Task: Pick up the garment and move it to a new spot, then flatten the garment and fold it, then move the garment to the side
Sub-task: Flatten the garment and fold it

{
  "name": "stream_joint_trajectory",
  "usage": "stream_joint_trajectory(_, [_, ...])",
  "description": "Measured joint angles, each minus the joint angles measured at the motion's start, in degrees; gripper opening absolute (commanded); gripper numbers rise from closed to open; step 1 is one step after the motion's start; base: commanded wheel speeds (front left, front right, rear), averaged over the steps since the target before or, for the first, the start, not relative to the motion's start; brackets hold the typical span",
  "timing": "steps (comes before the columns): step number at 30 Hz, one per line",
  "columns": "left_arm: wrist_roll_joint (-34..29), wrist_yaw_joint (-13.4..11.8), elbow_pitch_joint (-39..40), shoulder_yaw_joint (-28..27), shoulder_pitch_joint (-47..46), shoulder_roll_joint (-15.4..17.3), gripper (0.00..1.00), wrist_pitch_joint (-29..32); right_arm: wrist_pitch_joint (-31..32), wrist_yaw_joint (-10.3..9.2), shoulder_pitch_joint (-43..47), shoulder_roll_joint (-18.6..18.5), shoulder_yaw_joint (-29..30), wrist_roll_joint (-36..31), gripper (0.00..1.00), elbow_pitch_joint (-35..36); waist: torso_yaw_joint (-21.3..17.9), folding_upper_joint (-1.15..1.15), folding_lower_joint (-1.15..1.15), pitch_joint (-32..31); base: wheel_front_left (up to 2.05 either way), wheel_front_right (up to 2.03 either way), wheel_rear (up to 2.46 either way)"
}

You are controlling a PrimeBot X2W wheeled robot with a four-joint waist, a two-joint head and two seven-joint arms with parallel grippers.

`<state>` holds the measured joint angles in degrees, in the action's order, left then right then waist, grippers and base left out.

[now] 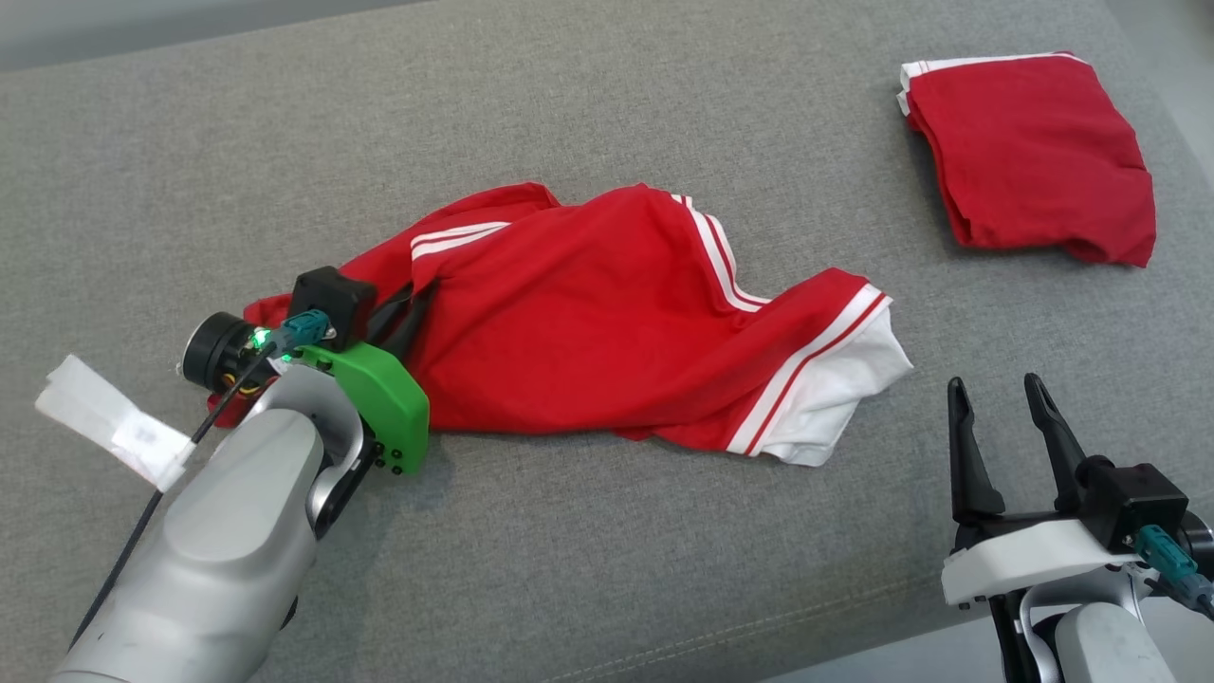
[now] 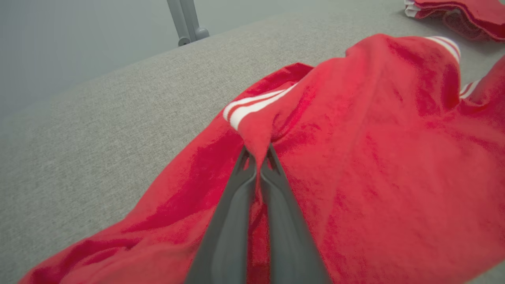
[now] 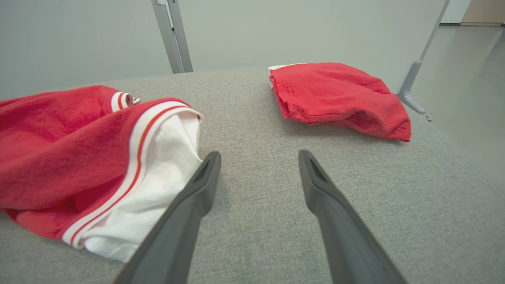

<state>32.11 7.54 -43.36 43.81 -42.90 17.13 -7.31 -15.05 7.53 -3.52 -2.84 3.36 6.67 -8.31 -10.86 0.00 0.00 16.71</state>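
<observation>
1. The crumpled red garment (image 1: 607, 323) is lying across the middle of the grey bench (image 1: 569, 104).
2. A fold at its left end is being clamped between the closed fingers of the left gripper (image 2: 258, 157).
3. The right gripper (image 1: 996, 403) is being held apart and empty near the front right edge, near the white hem.
4. The pick-up is judged under way. A lift and carry is being called for next, clear of the folded red cloth (image 1: 1029, 156) at the far right corner.

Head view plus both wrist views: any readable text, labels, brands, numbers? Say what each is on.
No legible text in these views.
White tag at the head view's left: faint grey mark, too blurred to read.
Crumpled garment: red, white stripes, no lettering.
Folded garment: no print showing.
</observation>
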Motion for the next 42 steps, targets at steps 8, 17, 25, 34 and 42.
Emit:
stream_joint_trajectory(8, [1.1, -4.5, 14.5, -3.7, 7.2, 3.1, 0.00, -6.5, 0.0, 0.00, 4.2, 0.0, 1.7, 0.3, 1.00, -1.5, 1.6, 0.00, 0.00, -4.3, 0.00, 0.00, 0.00])
stream_joint_trajectory(17, [-0.7, -11.9, 38.8, -6.2, 11.3, 9.7, 0.00, -3.8, 0.0, 0.00, 5.5, 0.0, 1.4, 0.6, 1.00, -2.5, 4.9, 0.00, 0.00, -7.4, 0.00, 0.00, 0.00])
stream_joint_trajectory(25, [-3.1, -12.1, 43.4, -7.6, 2.5, 11.7, 0.00, 0.8, 0.0, 0.00, 1.7, 0.0, -0.7, 1.0, 1.00, -2.7, 5.3, 0.00, 0.00, -6.6, 0.00, 0.00, 0.00])
stream_joint_trajectory(34, [-6.0, -7.6, 23.0, -8.1, -11.0, 11.1, 0.00, -1.5, 0.0, 0.00, -0.3, -0.1, -2.2, 3.4, 1.00, -3.3, 1.0, 0.00, 0.00, -2.0, 0.00, 0.00, 0.00])
stream_joint_trajectory(42, [-7.1, -3.1, 3.8, -5.6, -16.0, 5.5, 0.33, -6.6, 0.0, 0.00, -0.7, -0.1, -2.0, 4.8, 1.00, -3.2, -4.2, 0.00, 0.00, 4.6, 0.00, 0.00, 0.00])
